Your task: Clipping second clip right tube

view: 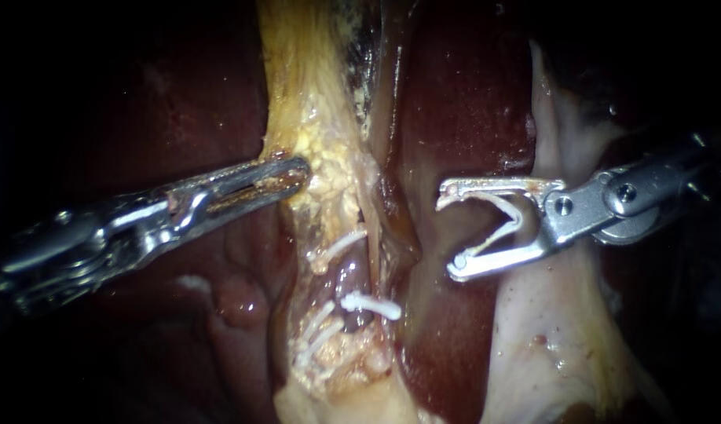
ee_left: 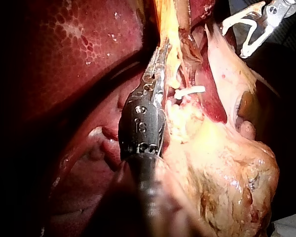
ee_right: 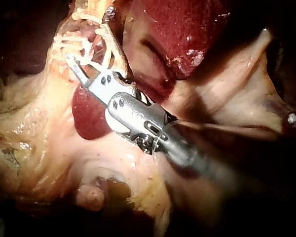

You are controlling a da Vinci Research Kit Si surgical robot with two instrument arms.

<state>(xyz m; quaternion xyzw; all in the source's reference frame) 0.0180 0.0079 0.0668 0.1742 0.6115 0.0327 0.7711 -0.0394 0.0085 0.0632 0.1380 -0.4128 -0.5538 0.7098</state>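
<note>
My right instrument (view: 448, 233) comes in from the right. Its jaws stand wide apart with an open white clip (view: 502, 228) seated between them, out over the dark liver and right of the clipped tissue, touching no tube. My left instrument (view: 296, 171) has its jaws together on the yellow fatty tissue (view: 329, 169) above the tubes. A purplish tube (view: 349, 276) runs below it, with a white clip (view: 372, 305) across it and another clip (view: 341, 245) higher up. The right wrist view shows the loaded jaws (ee_right: 86, 47) just short of the clipped strands (ee_right: 71, 39).
Dark red liver (view: 462, 102) lies behind and on both sides. A pale flap of tissue (view: 557, 314) hangs under my right instrument's shaft. More white clips (view: 313, 334) sit low on the yellow stalk. In the left wrist view the fatty gallbladder mass (ee_left: 222, 168) lies beside the shaft.
</note>
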